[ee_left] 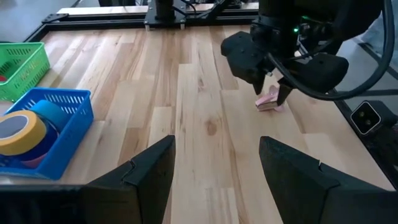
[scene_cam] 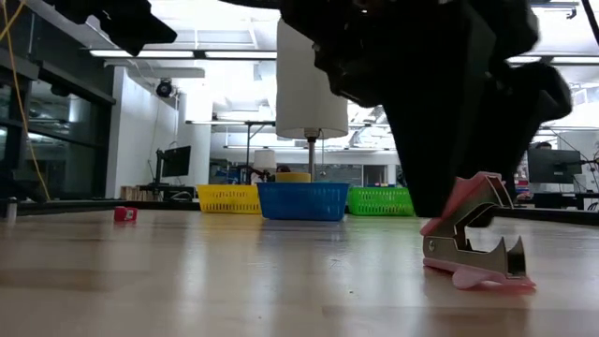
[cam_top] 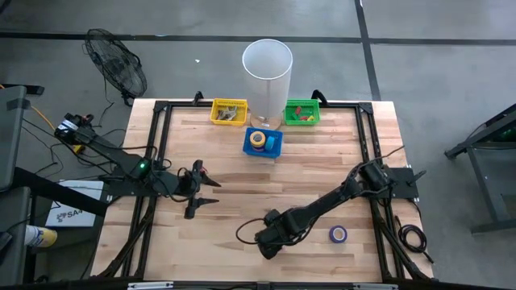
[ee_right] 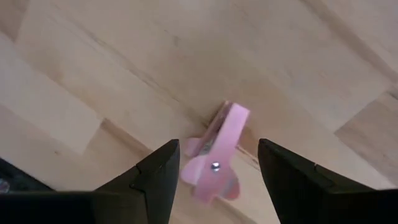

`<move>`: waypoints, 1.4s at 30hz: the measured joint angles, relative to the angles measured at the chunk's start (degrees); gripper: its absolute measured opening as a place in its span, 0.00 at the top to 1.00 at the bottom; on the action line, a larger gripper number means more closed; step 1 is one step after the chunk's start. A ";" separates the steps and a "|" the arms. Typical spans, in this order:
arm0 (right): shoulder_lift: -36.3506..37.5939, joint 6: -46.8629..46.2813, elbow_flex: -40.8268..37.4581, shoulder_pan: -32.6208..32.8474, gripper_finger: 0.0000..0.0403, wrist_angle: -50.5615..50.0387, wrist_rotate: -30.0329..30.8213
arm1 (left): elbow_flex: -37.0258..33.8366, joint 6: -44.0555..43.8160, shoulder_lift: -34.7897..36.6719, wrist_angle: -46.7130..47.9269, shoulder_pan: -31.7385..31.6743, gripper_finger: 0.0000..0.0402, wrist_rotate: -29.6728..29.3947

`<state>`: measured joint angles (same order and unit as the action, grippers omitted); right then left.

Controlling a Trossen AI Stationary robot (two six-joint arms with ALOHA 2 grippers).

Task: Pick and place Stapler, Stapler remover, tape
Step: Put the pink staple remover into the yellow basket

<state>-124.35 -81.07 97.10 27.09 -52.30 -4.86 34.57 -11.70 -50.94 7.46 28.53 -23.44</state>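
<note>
Over on the left, the left gripper (cam_top: 201, 190) hangs above bare wood, jaws wide and empty. In the middle at the back, several rolls of tape (cam_top: 257, 139) already sit in the blue basket (cam_top: 273, 145). Right of that, the right gripper (cam_top: 267, 242) hovers spread wide over the pink staple remover (ee_right: 216, 158), not yet gripping. A purple tape roll (cam_top: 338, 234) waits nearby. I see no stapler.
</note>
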 joint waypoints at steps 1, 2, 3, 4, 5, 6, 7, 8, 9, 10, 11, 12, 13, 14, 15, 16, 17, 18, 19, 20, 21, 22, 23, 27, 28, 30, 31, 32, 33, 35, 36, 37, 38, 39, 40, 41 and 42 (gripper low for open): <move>-0.07 -0.32 -0.40 0.15 0.48 0.71 -0.03 | 0.00 0.01 0.00 -0.02 0.00 0.43 0.00; -0.15 -0.58 -0.66 0.40 0.48 1.52 -0.06 | 0.00 0.00 0.00 -0.02 0.00 0.43 0.00; -0.19 -0.77 -1.00 0.58 0.48 2.08 -0.05 | 0.00 0.00 0.00 -0.03 0.00 0.43 0.00; -0.20 -0.99 -1.50 0.77 0.48 2.64 -0.27 | 0.00 0.00 0.00 -0.09 0.00 0.43 0.00; -0.20 -1.04 -2.01 0.91 0.48 3.29 -0.35 | 0.00 0.00 0.00 -0.22 0.00 0.43 0.00; -0.20 -1.09 -2.60 1.06 0.48 3.94 -0.34 | 0.00 -0.05 0.00 -0.17 0.00 0.43 0.00; -0.22 -1.17 -2.90 1.18 0.48 4.03 -0.48 | 0.00 -0.07 0.00 -0.04 0.00 0.43 -0.02; -0.29 -1.17 -3.04 1.32 0.48 4.05 -0.59 | 0.00 -0.09 0.00 -0.07 0.00 0.43 -0.02; -0.29 -1.21 -3.19 1.40 0.49 4.18 -0.63 | 0.00 -0.11 0.00 -0.09 -0.02 0.43 -0.04; -0.29 -1.20 -3.19 1.49 0.50 4.12 -0.62 | 0.00 -0.11 0.00 -0.07 0.00 0.43 -0.04; -0.29 -1.13 -3.19 1.49 0.51 4.13 -0.43 | 0.00 -0.11 0.00 -0.07 0.00 0.43 -0.04; -0.29 -1.06 -3.19 1.49 0.52 4.15 -0.11 | 0.00 -0.11 0.00 -0.07 0.00 0.43 -0.04; -0.29 -1.02 -3.19 1.49 0.54 4.16 0.14 | 0.00 -0.11 0.00 -0.08 0.00 0.43 -0.06; -0.29 -0.96 -3.19 1.46 0.55 4.17 0.37 | 0.00 -0.11 0.00 -0.08 0.00 0.43 -0.12; -0.29 -0.68 -3.19 1.46 0.57 4.21 0.48 | 0.00 -0.13 -0.01 -0.07 -0.01 0.43 -0.15; -0.29 -0.44 -3.19 1.46 0.59 4.22 0.48 | 0.00 -0.13 -0.02 -0.07 0.00 0.43 -0.15; -0.29 -0.12 -3.19 1.46 0.61 4.20 0.50 | 0.00 -0.13 -0.02 -0.07 0.00 0.43 -0.15; -0.29 -0.01 -3.19 1.46 0.63 4.21 0.57 | 0.00 -0.13 -0.02 -0.07 0.00 0.43 -0.15; -0.29 0.08 -3.19 1.46 0.65 4.23 0.61 | 0.00 -0.13 -0.02 -0.07 0.00 0.43 -0.15; -0.29 0.08 -3.19 1.46 0.67 4.23 0.61 | 0.00 -0.13 -0.02 -0.07 0.00 0.43 -0.15; -0.29 0.10 -3.19 1.46 0.69 4.22 0.61 | 0.00 -0.13 -0.02 -0.07 0.00 0.43 -0.14; -0.29 0.19 -3.19 1.46 0.71 4.22 0.60 | 0.00 -0.13 -0.02 -0.07 0.00 0.43 -0.15; -0.28 0.36 -3.19 1.48 0.73 4.22 0.59 | 0.00 -0.13 -0.02 -0.07 0.00 0.43 -0.15; -0.22 1.57 -3.19 1.60 0.78 4.60 0.63 | 0.00 -0.13 -0.02 -0.07 0.00 0.43 -0.15; -0.20 2.02 -3.19 1.62 0.78 4.92 0.61 | 0.00 -0.13 -0.02 -0.05 0.00 0.43 -0.15; -0.20 2.90 -2.97 1.66 0.78 5.51 0.64 | 0.00 -0.13 -0.02 -0.05 -0.02 0.43 -0.15; -0.20 3.24 -2.64 1.73 0.78 5.51 0.79 | 0.00 -0.13 -0.02 -0.07 0.00 0.43 -0.15; -0.20 3.71 -2.20 1.84 0.78 5.45 1.26 | 0.00 -0.13 -0.02 -0.06 0.00 0.43 -0.15; -0.20 4.15 -1.70 1.88 0.78 5.45 1.91 | 0.00 -0.13 -0.02 -0.07 0.00 0.43 -0.15; -0.20 5.30 -0.35 2.15 0.78 4.70 3.45 | 0.00 -0.13 -0.04 -0.05 0.00 0.43 -0.20; -0.20 6.25 0.44 2.27 0.78 4.23 4.45 | 0.00 -0.13 -0.04 -0.07 0.00 0.43 -0.22; -0.20 7.37 1.14 2.33 0.78 4.11 5.54 | 0.00 -0.13 -0.04 -0.07 0.00 0.43 -0.29; -0.20 8.50 1.77 2.45 0.78 4.10 6.50 | 0.00 -0.13 -0.04 -0.07 0.00 0.43 -0.31; -0.20 9.62 2.35 2.57 0.78 3.79 7.71 | 0.00 -0.13 -0.04 -0.07 0.00 0.43 -0.31; -0.20 10.95 2.98 2.61 0.78 3.29 9.03 | 0.00 -0.13 -0.04 -0.07 0.00 0.43 -0.31; -0.20 12.19 3.56 2.69 0.78 2.69 10.31 | 0.00 -0.13 -0.04 -0.07 0.00 0.43 -0.31; -0.20 13.47 4.05 2.75 0.78 2.46 11.72 | 0.00 -0.13 -0.04 -0.07 0.00 0.43 -0.31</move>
<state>-124.55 -67.60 101.15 29.85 -49.83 6.85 34.57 -11.84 -50.98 7.40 28.53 -23.75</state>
